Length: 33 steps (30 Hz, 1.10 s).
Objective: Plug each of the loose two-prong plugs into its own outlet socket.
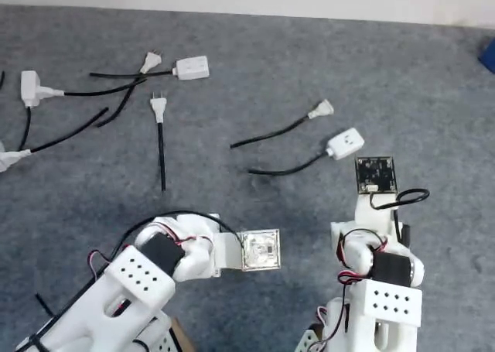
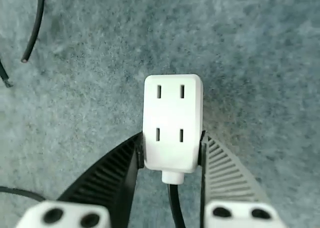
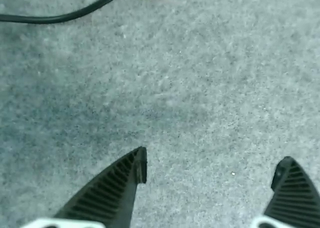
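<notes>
Left claw [image 2: 171,142] clamped on white four-slot socket block [image 2: 172,120], cord running back toward wrist. My right claw [image 3: 213,160] gaping over grey carpeted worktop [image 3: 175,87]. White two-prong plug on black cord [image 1: 323,109] lies ahead of it, so right arm's nearer, I reckon.

Item: two white arms, left arm [image 1: 116,302] at 7 o'clock, right arm [image 1: 387,302] at 5 o'clock. Perforated housings [image 1: 141,275], black motors [image 1: 390,268], red-black wires [image 1: 343,253], looped black cables [image 1: 411,198], square circuit boards [image 1: 376,174], ribbed black fingers [image 2: 112,173].
</notes>
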Each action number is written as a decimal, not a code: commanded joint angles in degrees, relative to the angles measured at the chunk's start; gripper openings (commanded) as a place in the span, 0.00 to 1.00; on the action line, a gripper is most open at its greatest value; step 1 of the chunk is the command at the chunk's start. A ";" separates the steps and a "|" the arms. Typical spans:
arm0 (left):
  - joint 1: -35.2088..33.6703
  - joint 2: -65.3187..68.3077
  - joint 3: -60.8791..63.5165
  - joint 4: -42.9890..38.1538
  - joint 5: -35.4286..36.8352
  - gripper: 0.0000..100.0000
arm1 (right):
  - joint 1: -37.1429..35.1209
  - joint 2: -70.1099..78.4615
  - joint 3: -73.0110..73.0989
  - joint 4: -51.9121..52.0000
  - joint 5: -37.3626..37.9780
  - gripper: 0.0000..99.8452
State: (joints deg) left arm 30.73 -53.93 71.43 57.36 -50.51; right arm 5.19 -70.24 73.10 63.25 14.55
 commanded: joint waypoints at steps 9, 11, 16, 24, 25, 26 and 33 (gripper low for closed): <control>-1.19 -2.15 4.44 0.35 0.53 0.17 | 0.31 0.40 -0.22 -1.10 0.00 0.38; -1.19 -2.15 4.35 0.35 0.53 0.17 | 0.31 0.40 -0.22 -1.01 0.00 0.38; -1.27 -2.15 3.82 0.26 0.62 0.21 | 0.22 0.48 -0.22 -0.92 0.00 0.38; -1.27 -2.24 3.21 0.35 0.44 0.26 | 0.13 11.82 -1.98 -1.27 0.26 0.38; -1.71 -2.24 2.24 0.44 0.53 0.26 | 0.13 14.02 -3.03 -1.19 1.23 0.38; -3.12 -2.24 1.01 0.44 0.62 0.26 | 0.13 16.22 -4.18 -1.10 2.20 0.38; -23.60 -1.98 -12.09 0.18 4.22 0.23 | -11.56 32.48 -23.96 6.73 2.90 0.38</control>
State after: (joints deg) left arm 19.03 -55.25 68.00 57.63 -49.63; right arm 0.26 -43.87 60.26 65.89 16.31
